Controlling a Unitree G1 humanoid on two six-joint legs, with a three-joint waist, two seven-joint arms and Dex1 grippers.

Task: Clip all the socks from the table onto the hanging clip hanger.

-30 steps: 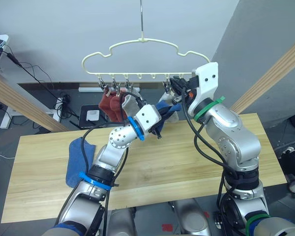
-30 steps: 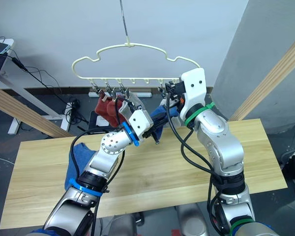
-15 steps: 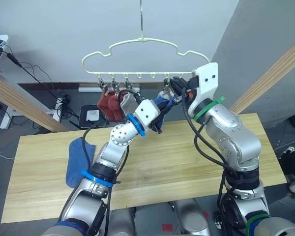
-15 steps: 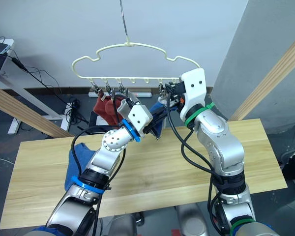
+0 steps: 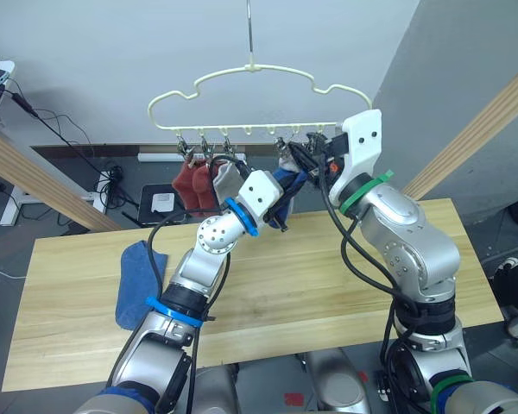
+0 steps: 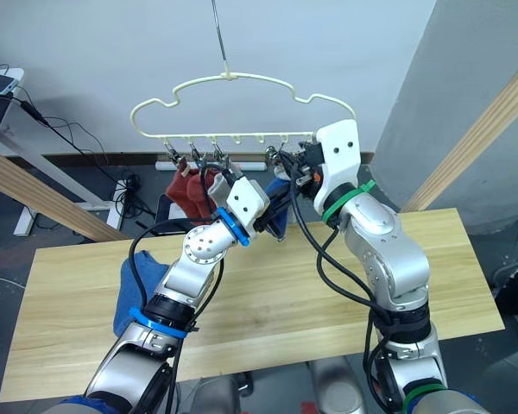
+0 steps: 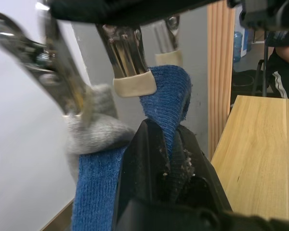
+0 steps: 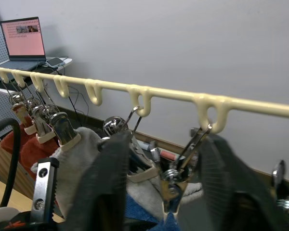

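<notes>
Near the table's point(image 5: 345, 285) left edge one blue sock point(image 5: 136, 283) waits. Up at the clip hanger point(image 5: 250, 95), our left gripper point(image 7: 169, 144) is clamped on the other blue sock point(image 7: 168, 98); right gripper point(image 8: 156, 166) spread around a clip point(image 7: 130, 62), the cuff already in it, so next we'd let go.

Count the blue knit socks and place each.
2. One blue sock lies on the wooden table's left part; the other is pinched in the left gripper beneath the yellow wire hanger.

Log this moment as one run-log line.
left gripper: shut on blue sock, raised to a clip | right gripper: open around clip on clip hanger | second blue sock: on table
</notes>
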